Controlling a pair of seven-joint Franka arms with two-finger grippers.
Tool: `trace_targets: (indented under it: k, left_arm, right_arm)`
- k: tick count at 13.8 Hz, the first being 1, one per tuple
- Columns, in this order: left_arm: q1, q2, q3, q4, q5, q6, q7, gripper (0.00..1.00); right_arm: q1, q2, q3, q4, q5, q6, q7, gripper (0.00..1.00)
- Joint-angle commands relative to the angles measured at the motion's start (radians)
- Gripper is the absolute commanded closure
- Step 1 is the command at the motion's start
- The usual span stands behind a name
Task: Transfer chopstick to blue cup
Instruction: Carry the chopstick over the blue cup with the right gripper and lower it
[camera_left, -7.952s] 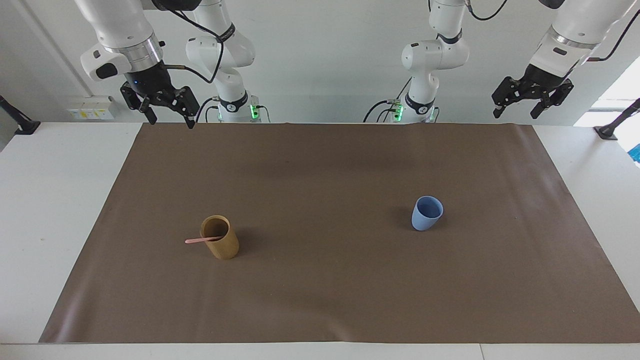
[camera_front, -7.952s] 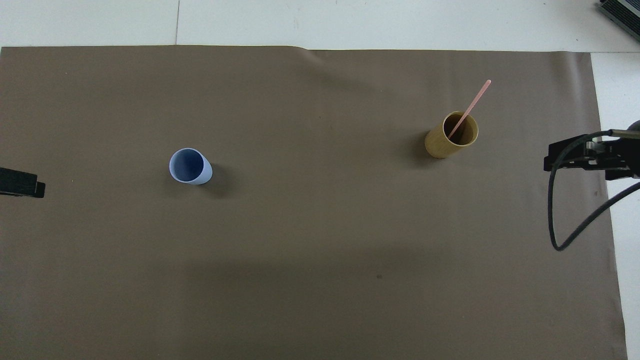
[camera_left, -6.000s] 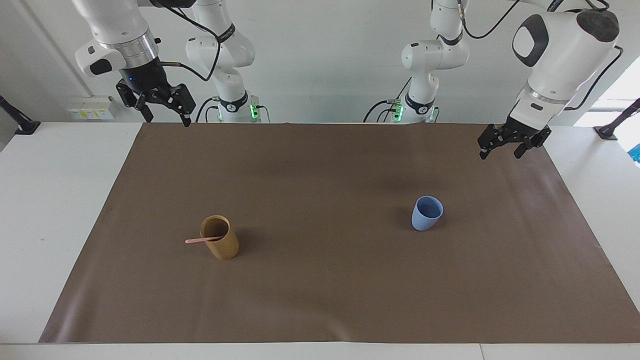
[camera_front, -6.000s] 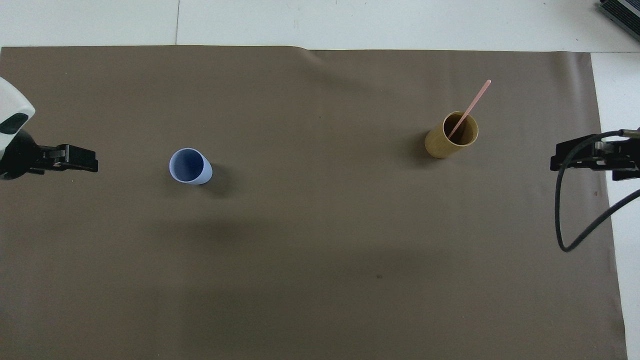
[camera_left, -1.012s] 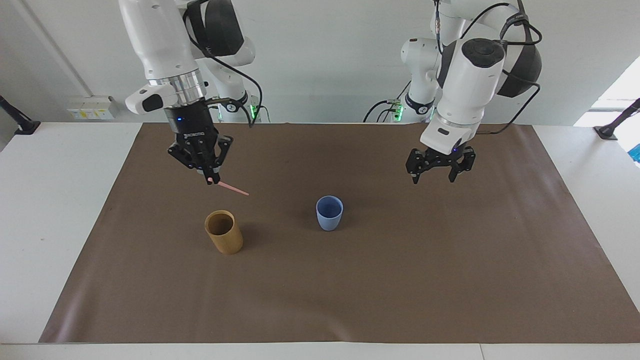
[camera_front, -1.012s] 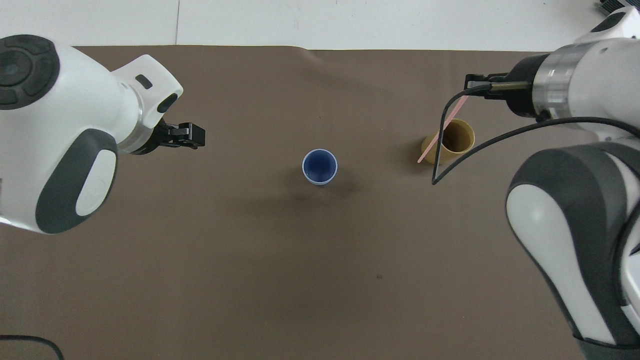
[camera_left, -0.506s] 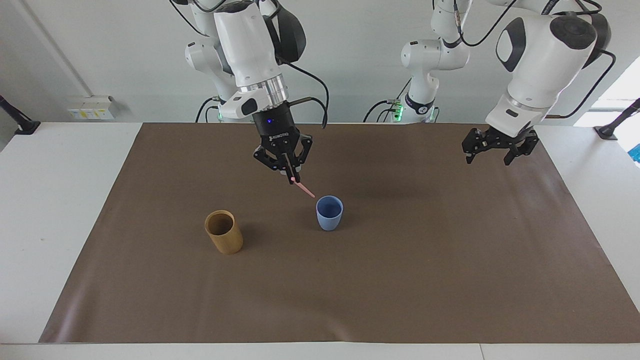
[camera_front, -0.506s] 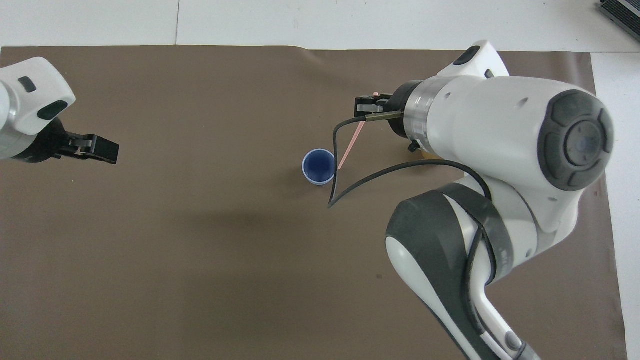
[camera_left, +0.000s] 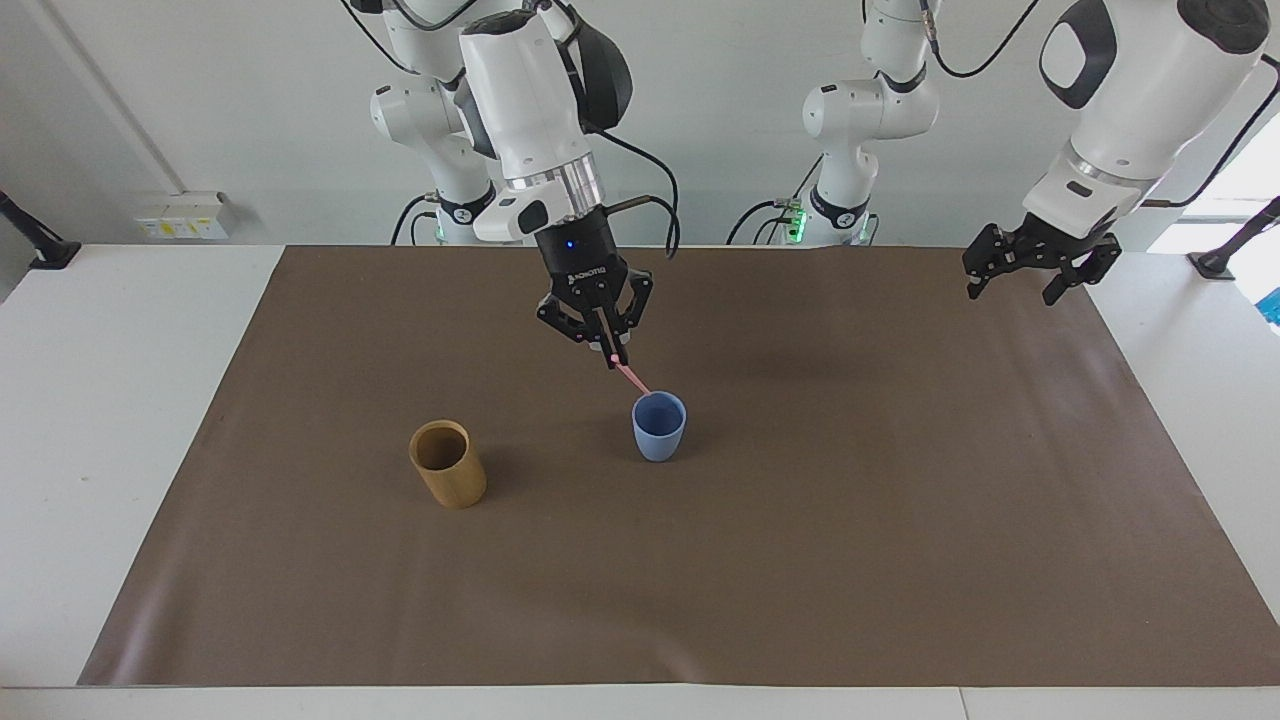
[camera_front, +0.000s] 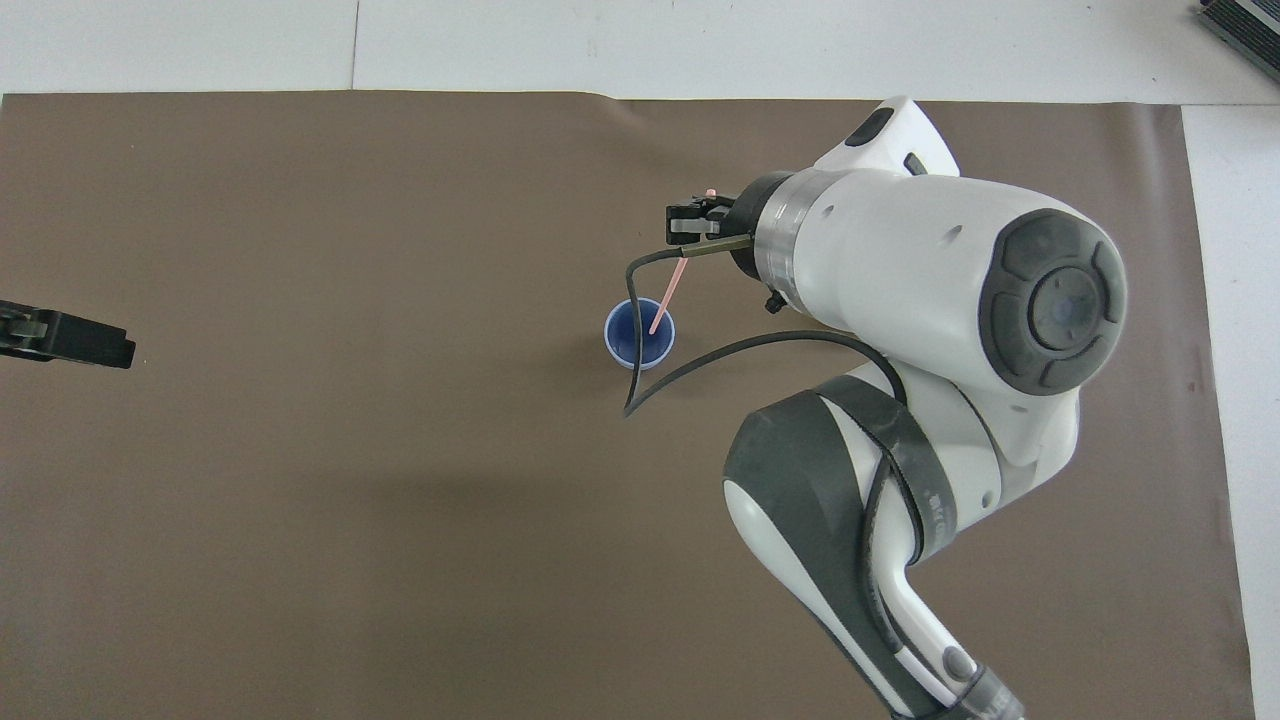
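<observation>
My right gripper (camera_left: 612, 360) is shut on a thin pale-pink chopstick (camera_left: 632, 377) and holds it tilted over the light-blue cup (camera_left: 658, 430). The stick's lower tip is at the cup's mouth. In the overhead view the chopstick (camera_front: 665, 295) slants down from the right gripper (camera_front: 690, 225) into the blue cup's opening (camera_front: 625, 340). The cup stands upright near the mat's middle. My left gripper (camera_left: 1030, 285) is open and empty, raised over the mat's edge at the left arm's end; it also shows in the overhead view (camera_front: 70, 340).
A tan wooden cylinder cup (camera_left: 448, 465) stands upright and empty beside the blue cup, toward the right arm's end; the right arm hides it in the overhead view. A brown mat (camera_left: 800, 560) covers the white table.
My right gripper has carried the chopstick sideways and down until its lower tip reached the blue cup's mouth. My left gripper has drawn back toward the left arm's end of the table.
</observation>
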Motion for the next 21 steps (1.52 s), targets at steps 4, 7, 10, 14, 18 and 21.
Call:
trace_targets:
  k: [4, 7, 10, 14, 18, 21]
  left_arm:
    - [0.004, -0.023, -0.015, 0.004, 0.019, -0.073, -0.054, 0.00]
    - [0.012, -0.036, -0.016, -0.013, -0.008, -0.059, -0.065, 0.00]
    - [0.013, -0.034, -0.013, -0.013, -0.028, -0.050, -0.070, 0.00]
    - [0.004, -0.028, -0.009, -0.001, -0.034, -0.044, -0.068, 0.00]
    - [0.000, -0.031, -0.015, 0.007, -0.036, -0.074, -0.071, 0.00]
    - [0.009, -0.036, -0.009, 0.034, -0.036, -0.100, -0.062, 0.00]
  right_arm:
    - [0.024, 0.003, 0.000, -0.084, -0.025, 0.109, 0.008, 1.00]
    - [0.025, 0.001, 0.000, -0.107, -0.025, 0.118, 0.004, 1.00]
    - [0.035, -0.002, 0.002, -0.131, -0.022, 0.119, 0.004, 1.00]
    - [0.038, -0.003, 0.000, -0.131, -0.022, 0.118, 0.001, 0.72]
    - [0.056, -0.002, 0.002, -0.107, -0.017, 0.101, 0.040, 0.61]
    - [0.041, -0.032, -0.002, -0.108, -0.017, 0.061, 0.044, 0.12]
